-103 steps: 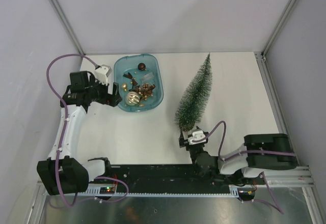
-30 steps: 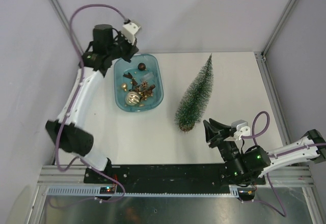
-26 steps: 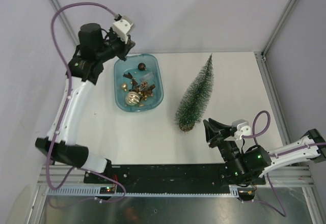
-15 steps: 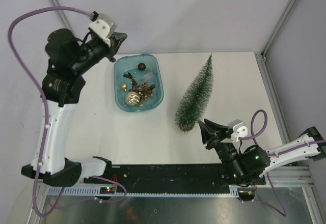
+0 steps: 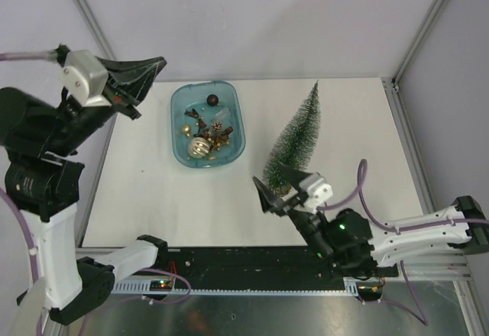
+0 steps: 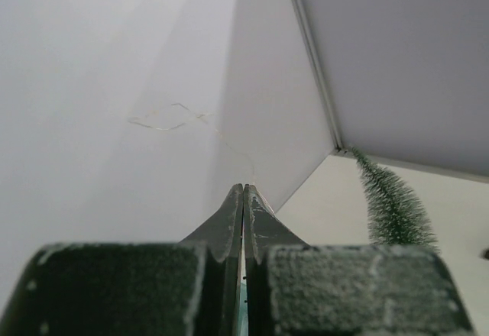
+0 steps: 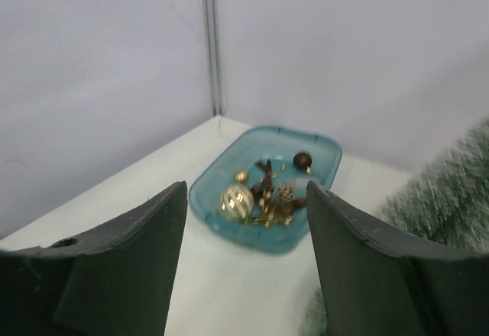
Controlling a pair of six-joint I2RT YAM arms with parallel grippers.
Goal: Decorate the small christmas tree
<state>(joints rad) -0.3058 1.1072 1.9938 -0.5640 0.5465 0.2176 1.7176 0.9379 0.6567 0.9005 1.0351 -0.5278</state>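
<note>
The right gripper (image 5: 276, 188) stands wide and empty. The small christmas tree (image 5: 296, 134) lies just past its right finger, base end nearest. It is probably light, with springy bristles on a stiff stem, so grip low by the base. The left gripper (image 5: 158, 62), raised well apart, pinches what looks like a gold thread (image 6: 164, 118).

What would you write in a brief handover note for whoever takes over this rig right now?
Left gripper: shut, raised high, seemingly pinching a thin wire.
Right gripper: open, empty, by the lower end of the small christmas tree.
Ornaments: all in the blue tray, left of the tree.
Done: nothing on the tree yet.
Left: all the decorating.
</note>
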